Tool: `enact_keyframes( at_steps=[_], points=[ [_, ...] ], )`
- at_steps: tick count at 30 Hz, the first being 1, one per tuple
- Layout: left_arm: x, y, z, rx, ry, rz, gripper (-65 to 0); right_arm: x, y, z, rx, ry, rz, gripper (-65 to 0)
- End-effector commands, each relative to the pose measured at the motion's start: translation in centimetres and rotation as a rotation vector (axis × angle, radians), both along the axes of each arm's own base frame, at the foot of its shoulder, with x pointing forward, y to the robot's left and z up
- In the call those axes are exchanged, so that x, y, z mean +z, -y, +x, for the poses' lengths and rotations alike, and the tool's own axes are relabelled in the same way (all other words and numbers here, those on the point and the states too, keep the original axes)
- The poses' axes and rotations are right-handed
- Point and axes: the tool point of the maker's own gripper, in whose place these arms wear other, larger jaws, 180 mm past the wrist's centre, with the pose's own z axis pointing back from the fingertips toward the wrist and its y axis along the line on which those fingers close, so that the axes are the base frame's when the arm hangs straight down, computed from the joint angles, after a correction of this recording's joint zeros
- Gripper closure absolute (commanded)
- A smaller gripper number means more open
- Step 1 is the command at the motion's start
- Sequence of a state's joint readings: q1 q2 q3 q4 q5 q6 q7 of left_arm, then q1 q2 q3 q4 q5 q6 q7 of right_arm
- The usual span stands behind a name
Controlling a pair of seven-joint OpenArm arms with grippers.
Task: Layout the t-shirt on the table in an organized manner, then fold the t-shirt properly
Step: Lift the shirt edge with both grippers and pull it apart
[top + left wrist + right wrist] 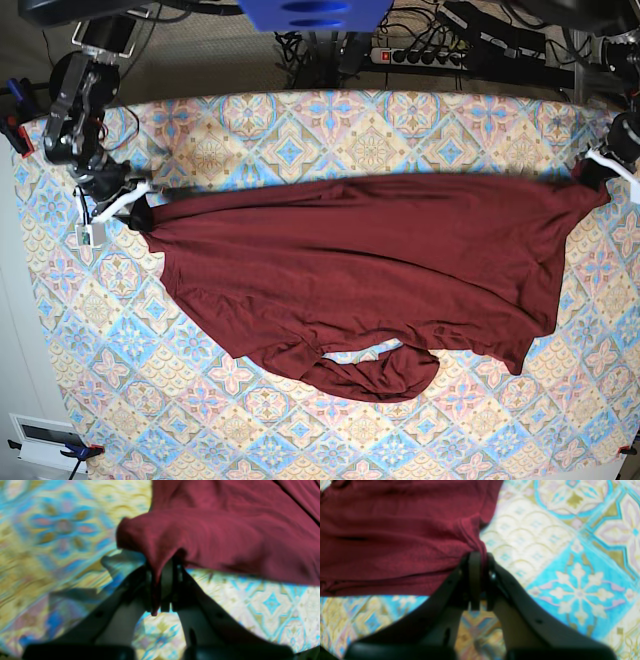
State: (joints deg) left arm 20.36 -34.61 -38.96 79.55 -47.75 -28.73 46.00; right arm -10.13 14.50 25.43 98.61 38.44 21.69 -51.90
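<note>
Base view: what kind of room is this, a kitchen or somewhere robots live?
Probably a robot lab or workshop, not a kitchen. A table under a patterned cloth holds only a shirt; robot arms stand at its corners, and a power strip with tangled cables lies behind.

Beyond the far edge, a black multi-socket power strip with white sockets [435, 56] lies on the floor among a tangle of dark cables [310, 50]. A flat blue plastic plate [314, 13] juts in at the top centre. At the lower left corner sits a white rectangular box with a dark slot [42, 438]
</note>
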Motion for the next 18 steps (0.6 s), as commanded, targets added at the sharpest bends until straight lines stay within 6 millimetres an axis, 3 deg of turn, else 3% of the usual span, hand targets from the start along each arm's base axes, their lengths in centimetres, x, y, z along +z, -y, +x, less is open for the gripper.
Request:
enact_keyframes(
  at_steps=[1, 8, 18],
  points=[
    [2.4, -1.8, 1.1, -0.002, 0.043, 0.058, -0.1, 1.1, 0.7, 0.0, -0.008, 0.032, -0.027, 0.0],
    [3.7, -2.8, 1.6, -0.022, 0.041, 0.102, -0.1, -0.7, -0.2, -5.1, 0.024, -0.061, -0.055, 0.0],
    [4.5, -3.1, 2.0, -0.023, 0.060, 0.108, -0.1, -2.0, -0.4, -7.8, 0.031, -0.126, -0.058, 0.0]
  ],
)
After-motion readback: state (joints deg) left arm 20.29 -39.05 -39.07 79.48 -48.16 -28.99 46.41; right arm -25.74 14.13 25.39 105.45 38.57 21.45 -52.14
